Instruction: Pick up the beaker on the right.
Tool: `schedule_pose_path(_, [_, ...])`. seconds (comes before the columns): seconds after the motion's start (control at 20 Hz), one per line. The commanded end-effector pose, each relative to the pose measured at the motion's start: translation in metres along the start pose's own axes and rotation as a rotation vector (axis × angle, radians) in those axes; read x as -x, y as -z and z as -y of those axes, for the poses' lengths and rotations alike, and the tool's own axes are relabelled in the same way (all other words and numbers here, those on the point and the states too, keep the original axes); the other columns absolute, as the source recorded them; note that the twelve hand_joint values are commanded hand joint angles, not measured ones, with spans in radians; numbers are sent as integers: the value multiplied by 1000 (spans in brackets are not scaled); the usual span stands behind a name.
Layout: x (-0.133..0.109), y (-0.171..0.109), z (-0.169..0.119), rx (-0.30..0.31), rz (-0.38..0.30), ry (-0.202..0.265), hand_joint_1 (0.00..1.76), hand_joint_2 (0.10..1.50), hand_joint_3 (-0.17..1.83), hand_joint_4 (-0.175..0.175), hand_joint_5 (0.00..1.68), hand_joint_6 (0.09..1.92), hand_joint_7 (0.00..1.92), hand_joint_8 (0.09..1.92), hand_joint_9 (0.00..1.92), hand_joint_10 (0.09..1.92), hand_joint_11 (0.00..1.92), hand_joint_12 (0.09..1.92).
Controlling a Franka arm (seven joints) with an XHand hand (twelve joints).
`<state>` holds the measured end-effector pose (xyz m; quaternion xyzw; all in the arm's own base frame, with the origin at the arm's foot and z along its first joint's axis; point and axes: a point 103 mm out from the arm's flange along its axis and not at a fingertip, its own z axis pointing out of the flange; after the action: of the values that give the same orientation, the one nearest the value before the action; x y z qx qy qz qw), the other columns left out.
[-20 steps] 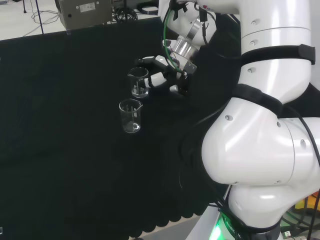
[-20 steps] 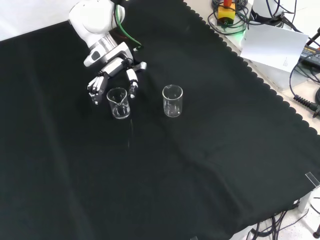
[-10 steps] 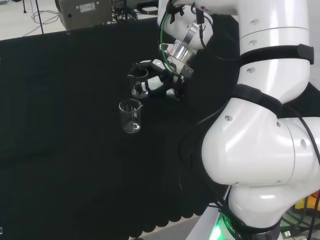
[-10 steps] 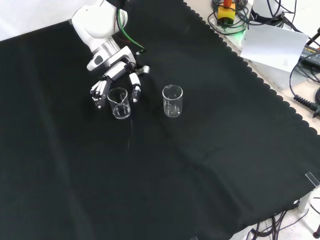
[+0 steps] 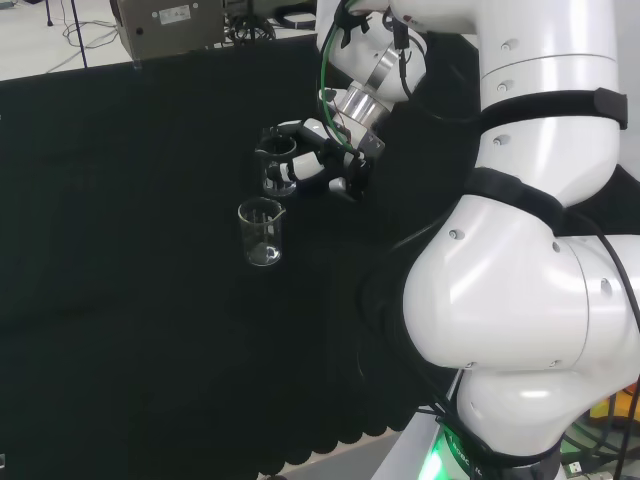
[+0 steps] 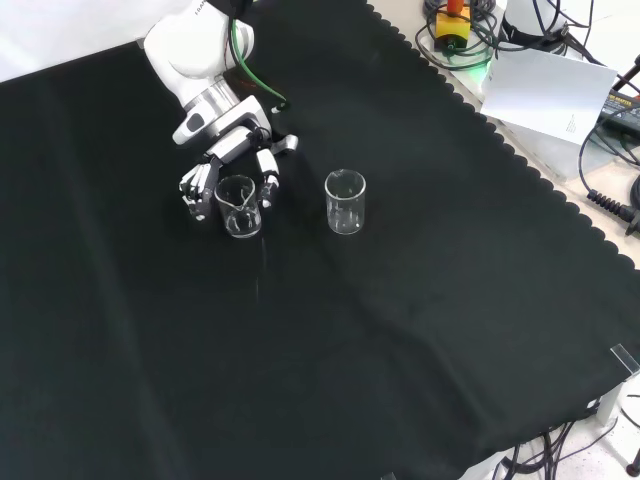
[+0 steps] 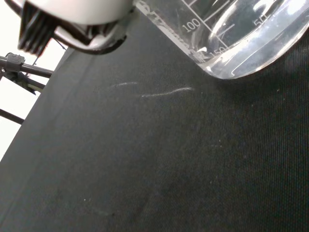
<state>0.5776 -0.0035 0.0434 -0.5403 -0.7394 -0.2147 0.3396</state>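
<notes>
Since a second ago the hand [image 6: 232,160] has closed in; fingers now curl either side of the far beaker [image 6: 238,206], probably touching, still standing on the bench [image 6: 400,340]. Grasp nearly set. Nearer beaker [image 5: 261,232] in head view stands untouched.

The surface [image 6: 420,300] is covered with matt black woven cloth whose fine weave is seen in the wrist view. Both small beakers [image 6: 238,206] [image 6: 345,201] are made of clear, glossy glass or plastic. The black and white hand [image 6: 232,150] is finished in smooth, shiny plastic.
</notes>
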Motion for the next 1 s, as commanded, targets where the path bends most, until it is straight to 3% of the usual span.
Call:
schedule_pose_path(0.05, [9,0,-3,-11,-34,-24,991,537,665,-33,565,809,461,677,562,549,76,1382])
schedule_pose_path(0.2, [14,2,-5,-13,-74,-48,1057,556,701,-34,630,978,492,694,589,552,108,1378])
schedule_pose_path(0.3, [17,7,-6,36,-64,-59,1108,581,737,-44,692,1074,554,724,660,568,197,1361])
schedule_pose_path(0.35, [18,12,-6,81,-48,-61,1130,658,712,-92,803,1105,672,794,776,605,392,1302])
schedule_pose_path(0.4, [19,18,-6,117,-44,-68,1175,713,679,-56,896,1127,837,867,910,667,638,1182])
schedule_pose_path(0.45, [8,18,-5,158,-25,-66,1267,702,697,-82,952,1131,968,934,1059,699,826,1076])
schedule_pose_path(0.5, [-3,19,-5,189,-10,-52,1339,659,747,-120,993,1110,1077,954,1174,703,956,990])
schedule_pose_path(0.6, [-19,26,-3,244,15,-17,1409,586,820,-161,1049,1036,1205,916,1326,645,1099,886])
schedule_pose_path(0.7, [-35,36,0,276,45,25,1431,551,845,-173,1080,973,1259,866,1406,574,1160,841])
schedule_pose_path(0.75, [-43,43,1,284,74,48,1428,599,759,-174,1114,905,1223,868,1382,581,1172,828])
schedule_pose_path(0.85, [-56,58,4,287,119,83,1422,678,617,-175,1155,813,1171,869,1335,603,1187,813])
schedule_pose_path(1.0, [-69,83,11,269,183,109,1421,698,572,-175,1184,756,1165,843,1336,586,1206,803])
